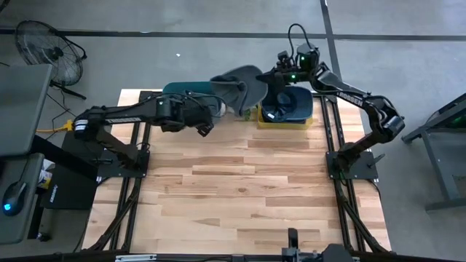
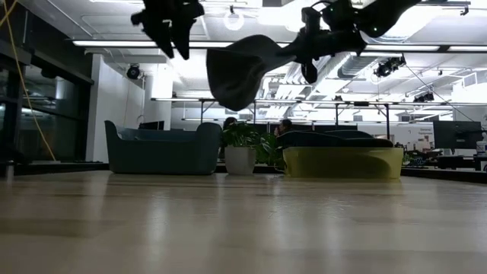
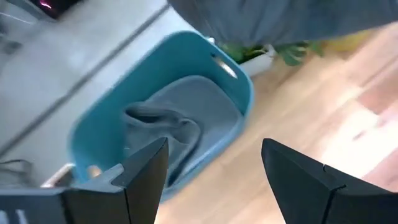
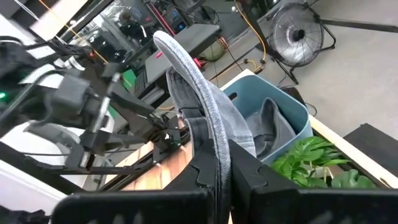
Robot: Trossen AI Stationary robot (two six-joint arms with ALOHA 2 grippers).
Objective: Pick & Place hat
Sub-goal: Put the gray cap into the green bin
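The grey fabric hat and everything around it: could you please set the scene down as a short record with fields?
held item: grey fabric hat, hanging in the air above the table
holder: right tool, shut on the hat's brim
left tool: open, empty, raised beside the hat
teal plastic bin: holds another grey hat
yellow tray: holds a dark blue cap
potted plant: between bin and tray
surface: wooden table

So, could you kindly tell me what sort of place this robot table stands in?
Probably an open-plan lab or workshop: a bare concrete floor with a floor fan beside the wooden table, and strip lights over distant desks.
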